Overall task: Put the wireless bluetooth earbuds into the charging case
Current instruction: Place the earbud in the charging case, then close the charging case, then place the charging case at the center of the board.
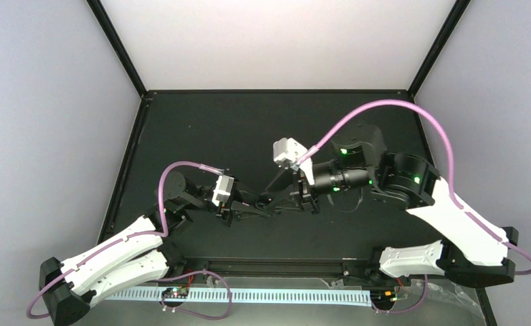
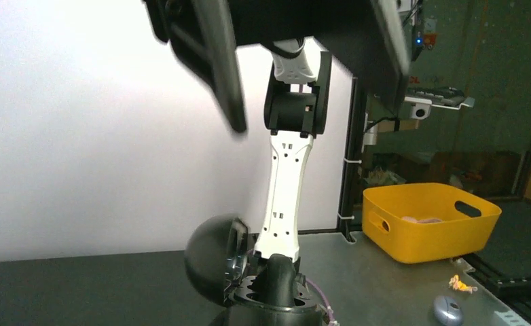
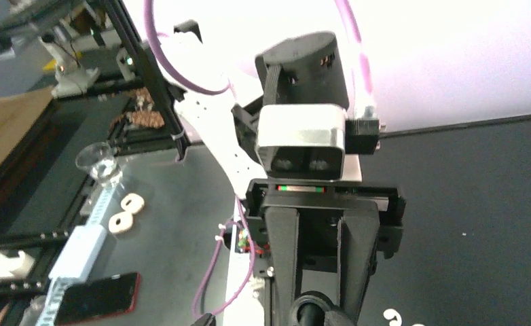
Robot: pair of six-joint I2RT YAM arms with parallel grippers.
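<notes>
Centrally, left gripper (image 1: 257,210) open; right gripper (image 1: 277,197) unclear. Glossy white comma-shaped earbud (image 3: 392,316) lies on matte black table (image 1: 249,129).

Table (image 1: 249,129) top: matt black, a few pale specks. Left arm (image 1: 113,255) shells: smooth white plastic with a slight sheen; joints matt black plastic. Cable (image 1: 385,105): smooth purple sheath. Bin (image 2: 419,238): yellow moulded plastic, smooth, semi-gloss. Cup (image 3: 100,161): clear, glass or plastic unclear. Phone (image 3: 100,297): glossy black with a red edge. Earbud (image 3: 393,316): glossy white plastic.
</notes>
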